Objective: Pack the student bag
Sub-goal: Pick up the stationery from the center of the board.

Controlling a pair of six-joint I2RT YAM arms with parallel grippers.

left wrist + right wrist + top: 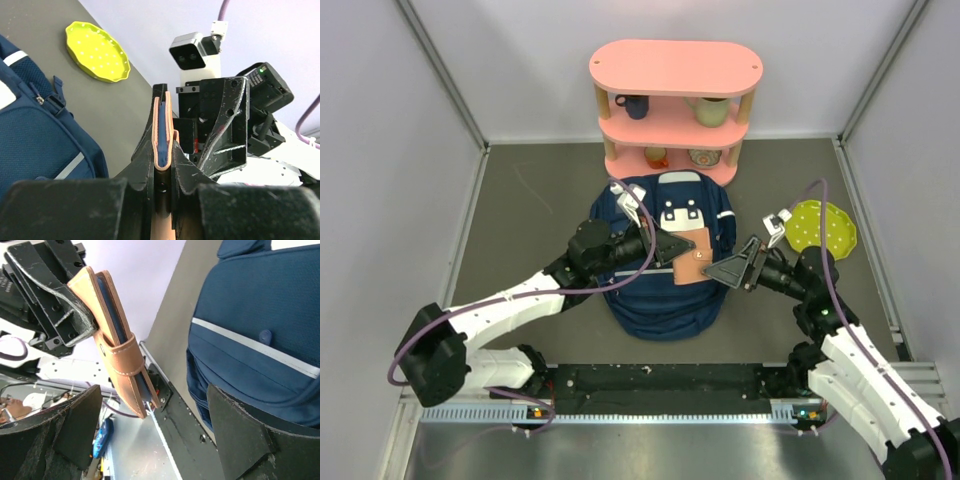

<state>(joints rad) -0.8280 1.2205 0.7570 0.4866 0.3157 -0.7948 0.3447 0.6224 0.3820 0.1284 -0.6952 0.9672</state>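
One student bag point(660, 300) lies mid-tabletop point(535, 215), before one pink shelf point(675, 68) bearing four cups or bowls point(632, 105). Above it, the left tool point(673, 247) is clamped on one tan wallet point(698, 262). The right tool point(718, 270) gapes empty just beside the wallet. One yellow plate point(820, 227) lies to the right.

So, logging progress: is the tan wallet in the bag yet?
Out. The left gripper pinches the wallet in the air over the bag; the right gripper is open beside it.

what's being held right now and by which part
The left pincer clamps a tan leather notebook case with blue insides by one end, away from its strap. The right pincer is open and holds nothing.
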